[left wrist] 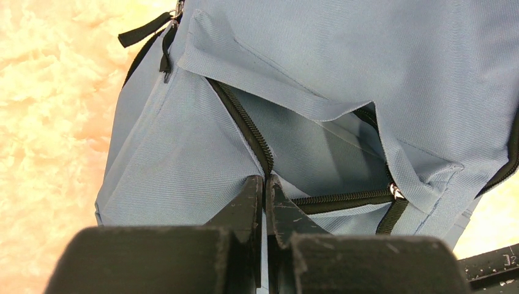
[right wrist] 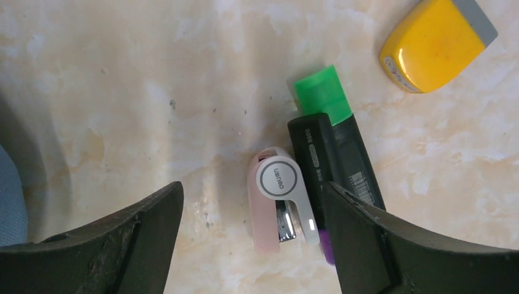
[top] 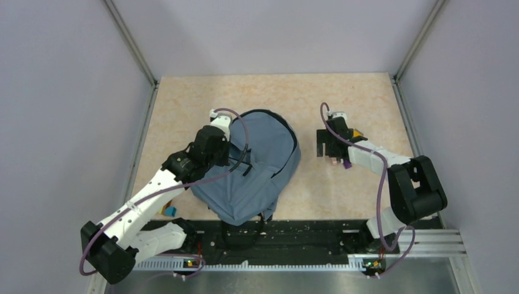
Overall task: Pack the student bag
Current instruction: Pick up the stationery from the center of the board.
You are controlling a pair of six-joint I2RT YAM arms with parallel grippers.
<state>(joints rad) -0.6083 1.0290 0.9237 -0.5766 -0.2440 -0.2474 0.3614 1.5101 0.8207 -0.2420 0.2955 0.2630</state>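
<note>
My left gripper [left wrist: 265,184] pinches the soft grey-blue fabric backpack [left wrist: 398,61] by its pocket's zipper edge, probably the firmest hold on limp cloth. My right gripper [right wrist: 252,190] stands spread.

The student bag [left wrist: 183,141] is grey-blue with black zippers [left wrist: 245,125] and trim. The table [right wrist: 153,73] is pale peach, marbled white. Beside the pink-and-white stapler [right wrist: 272,202], the highlighter [right wrist: 336,153] is black with a green cap. The block [right wrist: 431,43] beyond it is yellow, grey-ended.
</note>
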